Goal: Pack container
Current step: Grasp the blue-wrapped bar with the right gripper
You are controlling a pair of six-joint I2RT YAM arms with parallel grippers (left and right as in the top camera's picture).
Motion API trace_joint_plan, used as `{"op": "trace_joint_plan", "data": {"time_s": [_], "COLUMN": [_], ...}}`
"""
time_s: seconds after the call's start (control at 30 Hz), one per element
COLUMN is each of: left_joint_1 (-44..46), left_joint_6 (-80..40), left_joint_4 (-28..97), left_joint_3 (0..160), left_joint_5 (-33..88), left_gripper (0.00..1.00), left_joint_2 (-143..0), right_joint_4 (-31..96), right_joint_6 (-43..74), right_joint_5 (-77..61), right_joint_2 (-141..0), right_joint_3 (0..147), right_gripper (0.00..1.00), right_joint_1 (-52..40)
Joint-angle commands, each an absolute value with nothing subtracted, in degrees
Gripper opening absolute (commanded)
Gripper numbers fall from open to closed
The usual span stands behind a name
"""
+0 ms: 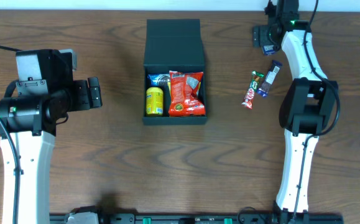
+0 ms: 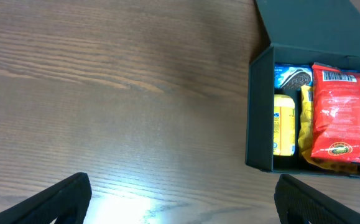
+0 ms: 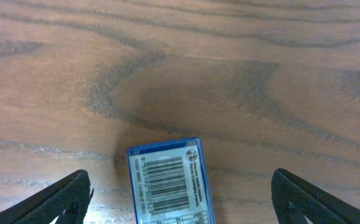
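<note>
The black container [image 1: 148, 65] stands open at the table's middle back, its lid flap [image 1: 173, 37] folded away. Inside lie a red chip packet [image 1: 186, 93], a yellow packet [image 1: 154, 101] and a blue cookie packet [image 1: 158, 79]. The left wrist view shows the container wall [image 2: 260, 112] and the red packet [image 2: 341, 112]. My left gripper [image 1: 97, 92] [image 2: 183, 190] is open and empty, left of the container. My right gripper [image 1: 267, 38] [image 3: 180, 193] is open at the back right, straddling a small blue box with a barcode [image 3: 170, 180] on the table.
A red and green chocolate bar [image 1: 252, 90] and a dark blue bar [image 1: 271, 73] lie on the wood table right of the container, beside my right arm [image 1: 304, 106]. The table's back edge is near the right gripper.
</note>
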State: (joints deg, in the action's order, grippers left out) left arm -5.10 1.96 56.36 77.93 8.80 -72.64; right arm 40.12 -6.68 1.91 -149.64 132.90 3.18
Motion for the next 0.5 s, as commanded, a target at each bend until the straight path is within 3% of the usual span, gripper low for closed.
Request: {"op": "trace_joint_plan", "data": {"time_s": [0.0,0.47], "left_joint_1": [-5.2,-5.2], "left_joint_6": [2.6,2.6], "left_joint_4": [56.3,56.2], "left_joint_3": [78.5,78.5], "left_joint_5": [8.4,8.4], "left_gripper": [0.95,0.95], "left_joint_2": [-72.9,-72.9], "right_joint_4": [40.7,42.7], "right_joint_6": [-8.0,-8.0], "right_joint_5": [1.5,1.4], "right_joint_2": [-152.1,-153.3], "right_joint_3": [132.2,132.0], "right_gripper": [0.92,0.85], "right_joint_1": [3.4,3.4]}}
